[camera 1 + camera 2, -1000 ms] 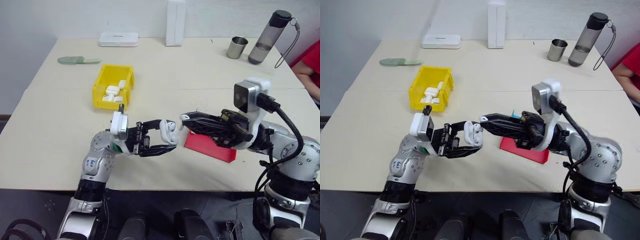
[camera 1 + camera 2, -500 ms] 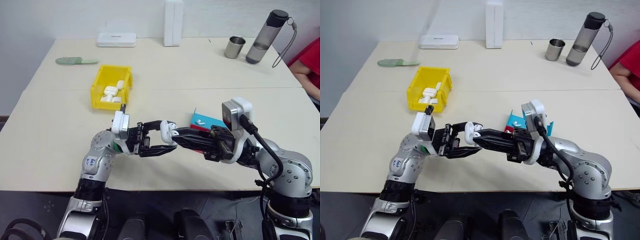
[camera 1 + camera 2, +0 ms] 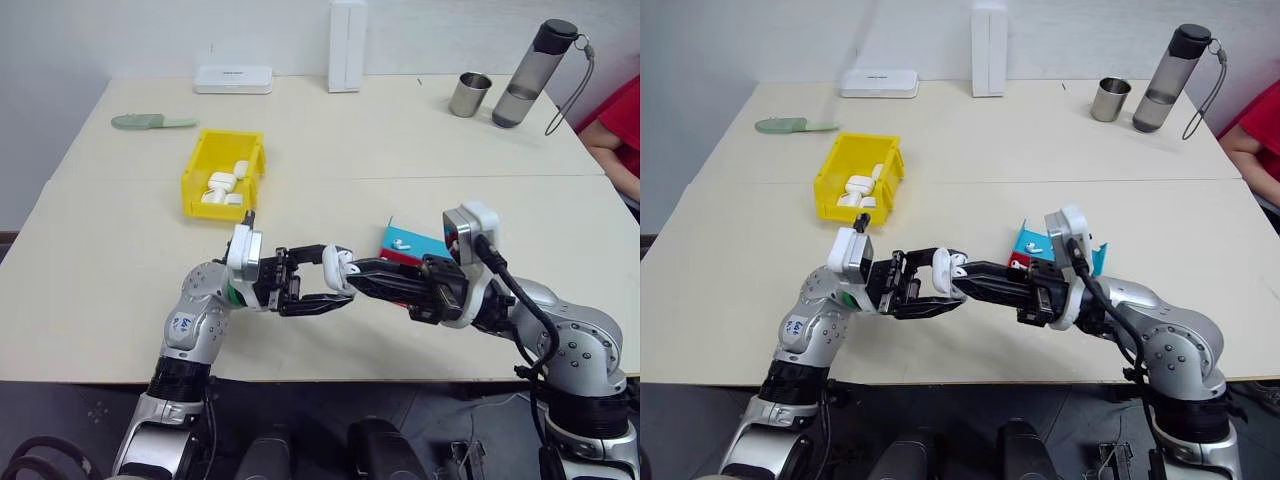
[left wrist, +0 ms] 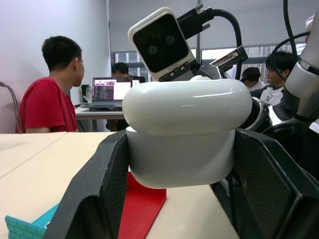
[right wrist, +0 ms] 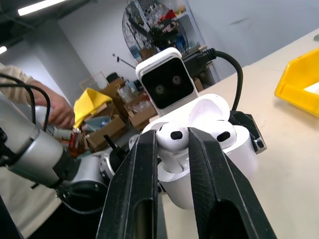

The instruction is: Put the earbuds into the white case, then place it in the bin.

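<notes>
Since the white case (image 4: pixel 184 134) is glossy, rounded and light, I judge it will squirt out of a loose pinch; my left gripper (image 3: pixel 318 283) is clamped on its lower body across the flat sides, lid open, held above the table (image 3: pixel 120 300), which I think is the right place to hold; the earbuds (image 5: pixel 172 137) are smaller and slicker still; one sits between the fingers of my right gripper (image 5: pixel 169 149), pinched at its head over the open case, the other already seated in its well beside it; I'd keep that pinch gentle, the stem looks fragile. At 11 o'clock from the case stands the bin (image 3: pixel 225 175), already holding some white pieces; at 3 o'clock, just behind my right arm, lies a red and blue tray (image 3: pixel 410 243) with a small white item in it; a cup (image 3: pixel 469 95), a bottle (image 3: pixel 540 70) and two white boxes (image 3: pixel 234 79) stand well apart at the far edge; nothing I can see blocks the path to the bin.
</notes>
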`<action>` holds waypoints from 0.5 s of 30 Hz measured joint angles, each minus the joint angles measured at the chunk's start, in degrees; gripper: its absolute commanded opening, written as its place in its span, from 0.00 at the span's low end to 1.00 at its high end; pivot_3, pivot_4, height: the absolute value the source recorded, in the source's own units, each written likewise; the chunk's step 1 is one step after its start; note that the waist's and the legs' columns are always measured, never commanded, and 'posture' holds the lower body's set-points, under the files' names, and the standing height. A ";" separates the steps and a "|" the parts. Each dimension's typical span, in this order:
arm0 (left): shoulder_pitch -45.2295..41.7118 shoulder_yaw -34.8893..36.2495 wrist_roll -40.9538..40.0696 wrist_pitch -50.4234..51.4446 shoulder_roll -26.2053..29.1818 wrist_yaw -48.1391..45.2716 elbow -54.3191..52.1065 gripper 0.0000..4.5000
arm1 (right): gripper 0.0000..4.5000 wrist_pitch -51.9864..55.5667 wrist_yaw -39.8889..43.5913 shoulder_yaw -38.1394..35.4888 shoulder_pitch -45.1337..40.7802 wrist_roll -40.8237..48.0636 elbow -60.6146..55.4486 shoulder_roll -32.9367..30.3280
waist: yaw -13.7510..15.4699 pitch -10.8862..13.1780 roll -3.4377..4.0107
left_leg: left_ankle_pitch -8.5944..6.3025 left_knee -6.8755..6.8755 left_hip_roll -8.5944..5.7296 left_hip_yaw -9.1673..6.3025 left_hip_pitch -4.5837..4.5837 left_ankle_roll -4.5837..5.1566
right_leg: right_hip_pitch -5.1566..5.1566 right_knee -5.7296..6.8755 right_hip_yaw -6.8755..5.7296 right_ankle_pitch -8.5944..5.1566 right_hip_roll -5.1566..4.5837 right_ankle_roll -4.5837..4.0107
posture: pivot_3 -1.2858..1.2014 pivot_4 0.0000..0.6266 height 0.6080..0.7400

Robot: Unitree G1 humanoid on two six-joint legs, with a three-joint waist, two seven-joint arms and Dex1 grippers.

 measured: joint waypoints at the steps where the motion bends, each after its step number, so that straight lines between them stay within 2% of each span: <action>1: 0.17 -0.03 0.22 0.07 0.02 0.03 0.01 0.62 | 0.10 -0.46 0.34 0.46 0.00 -0.72 -0.06 -0.39 | 0.00 0.00 0.00 | 0.00 0.00 0.00 0.00 0.00 0.00 | 0.00 -0.01 -0.01 0.00 0.00 0.00 | 0.52 0.24 1.00; 5: 0.44 -0.43 0.73 0.96 0.11 0.14 0.03 0.62 | 0.10 -2.21 1.39 2.42 -0.40 -3.69 -1.13 -3.01 | 0.03 0.00 -0.01 | 0.00 0.00 0.00 0.00 0.00 0.00 | 0.02 -0.04 0.00 0.00 0.00 0.00 | 0.52 0.24 1.00; 12: 0.44 -0.36 0.89 1.57 0.08 1.58 0.03 0.62 | 0.10 -2.45 -0.92 2.67 -0.47 -3.86 -1.35 -3.03 | 0.04 0.01 -0.02 | 0.00 0.00 0.00 0.00 0.00 0.00 | 0.03 -0.06 0.00 0.00 0.00 0.00 | 0.52 0.24 1.00; 15: 0.43 -0.15 0.91 1.57 0.05 1.78 0.06 0.62 | 0.31 -1.37 -2.28 2.15 -0.65 -2.24 -1.36 -3.09 | 0.04 0.01 -0.01 | 0.00 0.00 0.00 0.00 0.00 0.00 | 0.03 -0.06 0.00 0.00 0.00 0.00 | 0.52 0.24 1.00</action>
